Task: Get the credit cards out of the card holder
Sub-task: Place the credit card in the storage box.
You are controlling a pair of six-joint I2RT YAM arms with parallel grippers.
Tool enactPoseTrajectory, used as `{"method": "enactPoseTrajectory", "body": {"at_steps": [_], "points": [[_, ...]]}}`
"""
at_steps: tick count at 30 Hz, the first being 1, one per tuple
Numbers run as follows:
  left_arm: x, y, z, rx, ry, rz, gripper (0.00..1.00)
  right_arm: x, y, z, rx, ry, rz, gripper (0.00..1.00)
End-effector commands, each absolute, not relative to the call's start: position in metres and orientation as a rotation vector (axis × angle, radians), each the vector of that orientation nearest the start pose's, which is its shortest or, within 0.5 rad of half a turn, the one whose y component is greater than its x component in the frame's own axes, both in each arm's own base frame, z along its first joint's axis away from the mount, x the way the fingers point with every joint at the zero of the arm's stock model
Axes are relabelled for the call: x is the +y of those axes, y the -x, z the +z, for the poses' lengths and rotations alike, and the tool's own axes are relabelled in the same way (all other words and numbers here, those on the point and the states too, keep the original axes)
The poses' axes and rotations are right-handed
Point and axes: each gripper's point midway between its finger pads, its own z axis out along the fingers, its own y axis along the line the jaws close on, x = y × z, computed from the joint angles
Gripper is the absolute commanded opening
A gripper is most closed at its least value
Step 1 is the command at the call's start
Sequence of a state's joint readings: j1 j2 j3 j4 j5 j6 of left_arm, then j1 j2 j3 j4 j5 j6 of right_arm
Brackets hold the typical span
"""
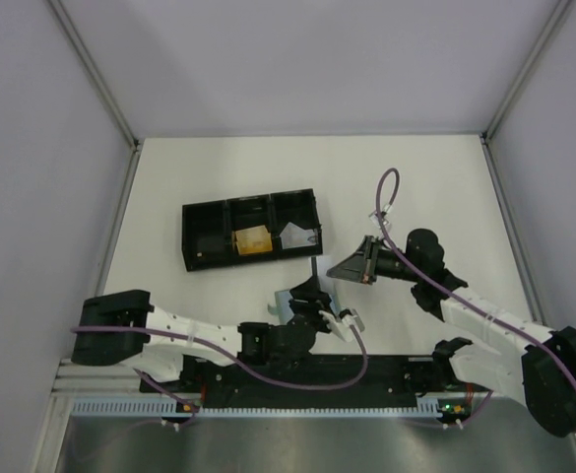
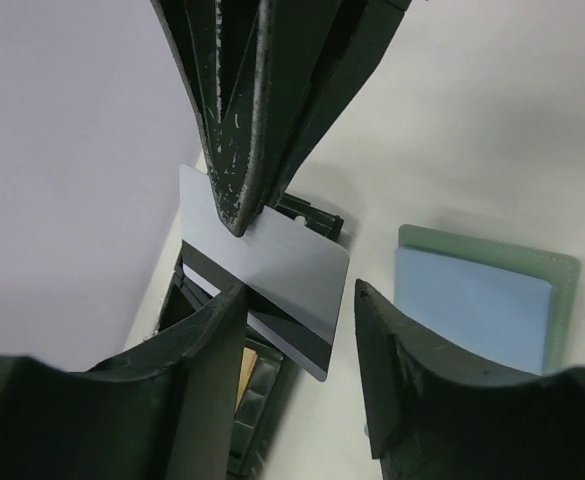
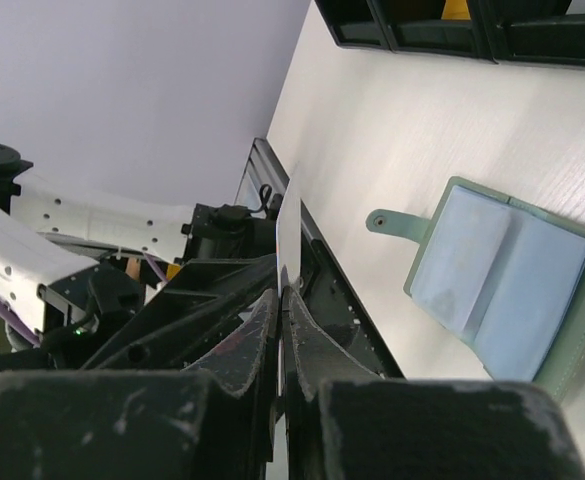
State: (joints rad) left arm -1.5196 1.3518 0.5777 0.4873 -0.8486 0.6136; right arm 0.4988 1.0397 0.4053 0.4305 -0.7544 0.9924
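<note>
Right gripper (image 3: pixel 282 292) clenched on a silvery-grey credit card (image 2: pixel 284 262), pinching it near the middle of one long edge and holding it clear of the table (image 1: pixel 416 177). In the right wrist view the card shows edge-on, rising from between the closed fingertips. Left gripper (image 2: pixel 300 297) released: its fingers (image 2: pixel 397 360) stand apart on either side of the card's lower part, which carries a dark stripe. The right-hand finger is clear of the card's edge; contact at the other finger cannot be told. Card holder (image 3: pixel 502 275) lies open and flat on the table just beside the left gripper, showing pale blue panels, a green border and a tab at one edge. Black three-compartment tray (image 1: pixel 187 241) lies farther back, with a gold-orange card (image 1: pixel 251 240) in the middle compartment and a silvery card (image 1: pixel 297 236) in the right one. The surface is white, enclosed by plain pale grey walls (image 1: pixel 307 59)
</note>
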Motion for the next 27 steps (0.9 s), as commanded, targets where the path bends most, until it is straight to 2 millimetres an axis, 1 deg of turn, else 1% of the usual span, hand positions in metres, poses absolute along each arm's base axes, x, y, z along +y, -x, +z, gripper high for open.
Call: {"method": "enactPoseTrajectory", "body": {"at_steps": [1, 4, 6, 8, 9, 10, 13, 17, 19, 22, 23, 24, 25, 27], "points": [[-0.333, -0.177, 0.192, 1.253, -1.045, 0.233, 0.47, 0.270, -0.182, 0.217, 1.947, 0.195, 1.707, 0.00], [-0.332, -0.178, 0.189, 1.262, -1.029, 0.248, 0.27, 0.270, -0.182, 0.218, 1.946, 0.190, 1.703, 0.00], [-0.330, -0.179, 0.190, 1.274, -1.012, 0.243, 0.17, 0.269, -0.183, 0.218, 1.946, 0.187, 1.696, 0.00], [-0.327, -0.178, 0.190, 1.288, -0.996, 0.232, 0.04, 0.269, -0.184, 0.219, 1.941, 0.185, 1.685, 0.00], [-0.325, -0.178, 0.191, 1.295, -0.989, 0.226, 0.00, 0.268, -0.184, 0.219, 1.932, 0.193, 1.678, 0.00], [-0.324, -0.178, 0.191, 1.308, -0.975, 0.206, 0.00, 0.268, -0.185, 0.222, 1.913, 0.208, 1.669, 0.00], [-0.318, -0.176, 0.193, 1.349, -0.945, 0.148, 0.00, 0.267, -0.186, 0.230, 1.882, 0.265, 1.623, 0.15], [-0.310, -0.175, 0.191, 1.449, -0.876, -0.013, 0.00, 0.260, -0.194, 0.235, 1.885, 0.303, 1.485, 0.32], [-0.307, -0.176, 0.187, 1.510, -0.860, -0.142, 0.00, 0.255, -0.196, 0.237, 1.875, 0.330, 1.417, 0.41], [-0.297, -0.179, 0.189, 1.580, -0.784, -0.351, 0.00, 0.248, -0.200, 0.242, 1.835, 0.388, 1.314, 0.51], [-0.295, -0.179, 0.192, 1.589, -0.762, -0.431, 0.00, 0.245, -0.199, 0.243, 1.820, 0.406, 1.289, 0.54], [-0.292, -0.181, 0.192, 1.604, -0.739, -0.501, 0.00, 0.244, -0.200, 0.243, 1.807, 0.428, 1.263, 0.57], [-0.283, -0.188, 0.195, 1.619, -0.678, -0.553, 0.00, 0.242, -0.199, 0.244, 1.787, 0.460, 1.243, 0.61], [-0.274, -0.189, 0.199, 1.622, -0.630, -0.666, 0.00, 0.241, -0.197, 0.245, 1.748, 0.516, 1.217, 0.66]]}}
